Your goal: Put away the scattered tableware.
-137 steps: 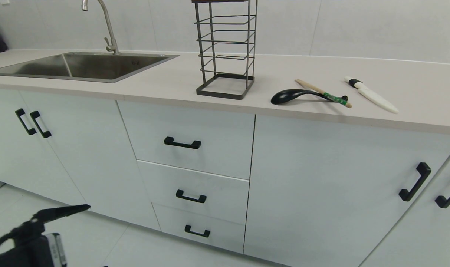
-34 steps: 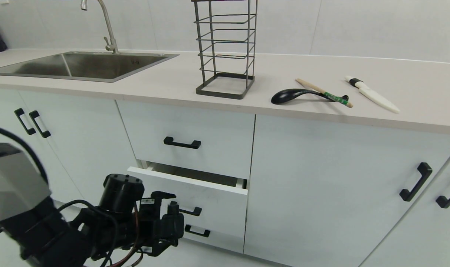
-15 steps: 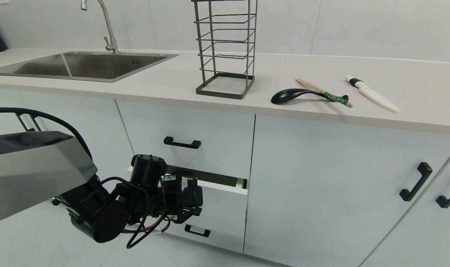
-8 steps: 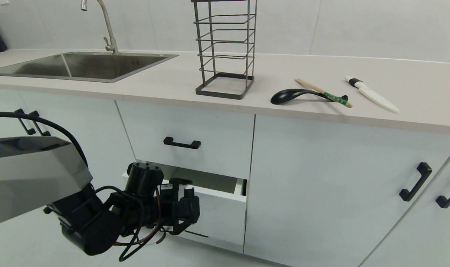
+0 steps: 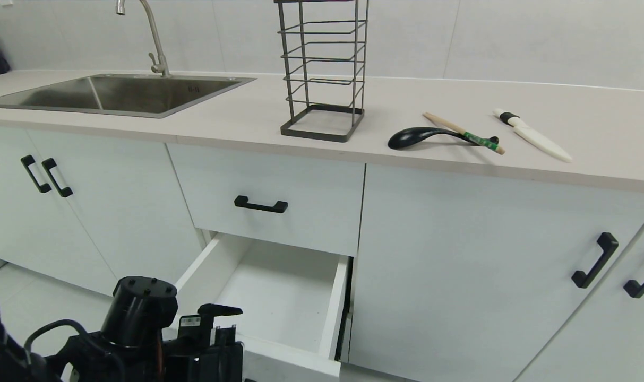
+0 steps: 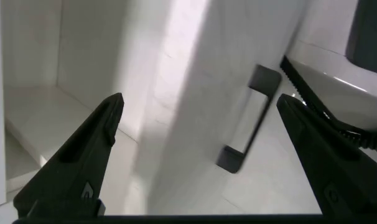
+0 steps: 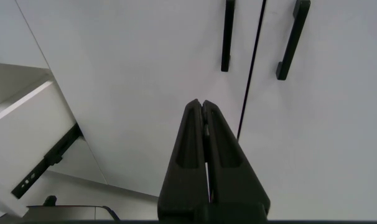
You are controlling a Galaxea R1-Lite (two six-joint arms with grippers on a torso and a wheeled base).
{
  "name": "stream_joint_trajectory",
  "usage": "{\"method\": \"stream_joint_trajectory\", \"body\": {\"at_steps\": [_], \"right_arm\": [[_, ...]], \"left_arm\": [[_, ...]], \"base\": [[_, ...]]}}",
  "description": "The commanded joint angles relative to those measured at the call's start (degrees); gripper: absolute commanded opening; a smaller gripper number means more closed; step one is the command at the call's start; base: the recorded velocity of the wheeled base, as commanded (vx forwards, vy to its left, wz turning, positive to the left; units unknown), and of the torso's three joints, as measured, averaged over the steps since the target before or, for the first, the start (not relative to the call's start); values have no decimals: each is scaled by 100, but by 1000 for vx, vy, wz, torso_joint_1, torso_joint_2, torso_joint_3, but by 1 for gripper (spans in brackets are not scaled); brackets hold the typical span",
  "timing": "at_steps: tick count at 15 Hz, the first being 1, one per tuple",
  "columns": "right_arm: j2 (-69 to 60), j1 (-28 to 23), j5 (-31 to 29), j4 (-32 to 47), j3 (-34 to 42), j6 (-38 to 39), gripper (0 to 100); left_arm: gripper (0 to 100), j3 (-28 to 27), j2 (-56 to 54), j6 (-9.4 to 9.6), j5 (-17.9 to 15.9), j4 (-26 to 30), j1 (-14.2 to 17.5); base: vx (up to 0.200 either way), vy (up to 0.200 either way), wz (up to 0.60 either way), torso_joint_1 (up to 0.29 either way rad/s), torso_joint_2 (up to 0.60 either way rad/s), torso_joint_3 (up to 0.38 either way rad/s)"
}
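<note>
Three pieces of tableware lie on the right part of the counter: a black spoon (image 5: 412,137), wooden chopsticks (image 5: 462,132) across its handle, and a white knife (image 5: 532,136). The middle drawer (image 5: 329,313) stands pulled far out and its white inside holds nothing. My left gripper (image 5: 215,331) hangs low at the drawer's front left corner. In the left wrist view my left gripper (image 6: 200,102) is open, with the drawer front and its black handle (image 6: 247,118) beyond the fingertips. My right gripper (image 7: 202,107) is shut on nothing, facing the white cabinet doors.
A black wire rack (image 5: 324,69) stands mid-counter, and a steel sink (image 5: 114,93) with a tap is at the far left. The top drawer handle (image 5: 260,204) sits above the open drawer. Two black door handles (image 7: 226,34) show beyond the right gripper.
The middle drawer has slid from slightly open to far out. My left arm has dropped and drawn back toward me with the drawer front.
</note>
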Motion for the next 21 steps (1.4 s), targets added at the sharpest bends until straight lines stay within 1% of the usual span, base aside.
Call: {"method": "stream_joint_trajectory", "body": {"at_steps": [1,4,5,6,7,8,9,10,11,12,13,14,15,16,17,18,19,20,21], "right_arm": [[9,0,3,2,1,-7,0],[9,0,3,2,1,2,0],[9,0,3,2,1,2,0],[9,0,3,2,1,2,0],[9,0,3,2,1,2,0],[9,0,3,2,1,2,0],[9,0,3,2,1,2,0],[9,0,3,2,1,2,0],[9,0,3,2,1,2,0],[9,0,3,2,1,-7,0],[9,0,3,2,1,2,0],[9,0,3,2,1,2,0],[9,0,3,2,1,2,0],[9,0,3,2,1,2,0],[9,0,3,2,1,2,0],[9,0,3,2,1,2,0],[9,0,3,2,1,2,0],[9,0,3,2,1,2,0],[9,0,3,2,1,2,0]], "left_arm": [[100,96,-242,-3,1,-38,-82],[100,210,-312,-20,1,-29,-144],[100,290,-409,-55,1,-29,-223],[100,606,-752,-345,1,-20,-557],[100,791,-1033,-759,1,-2,-882],[100,835,-1349,-1233,1,42,-1207],[100,782,-1613,-1602,19,103,-1436],[100,615,-1921,-2042,54,165,-1541],[100,483,-2105,-2261,54,165,-1550],[100,334,-2237,-2420,45,173,-1550],[100,35,-2439,-2833,36,173,-1550],[100,-194,-2510,-3228,27,156,-1488],[100,-370,-2518,-3677,27,112,-1400],[100,-440,-2527,-3923,27,103,-1277],[100,-440,-2527,-3923,27,103,-1277],[100,-624,-2791,-5188,-465,165,-442],[100,-642,-2852,-5426,-887,112,-73],[100,-651,-2861,-5443,-1282,77,366],[100,-651,-2861,-5426,-1493,42,674]], "base": [[0,0,0,0,0,0],[0,0,0,0,0,0],[0,0,0,0,0,0],[0,0,0,0,0,0],[0,0,0,0,0,0],[0,0,0,0,0,0],[0,0,0,0,0,0],[0,0,0,0,0,0],[0,0,0,0,0,0],[0,0,0,0,0,0],[0,0,0,0,0,0],[0,0,0,0,0,0],[0,0,0,0,0,0],[0,0,0,0,0,0],[0,0,0,0,0,0],[0,0,0,0,0,0],[0,0,0,0,0,0],[0,0,0,0,0,0],[0,0,0,0,0,0]]}}
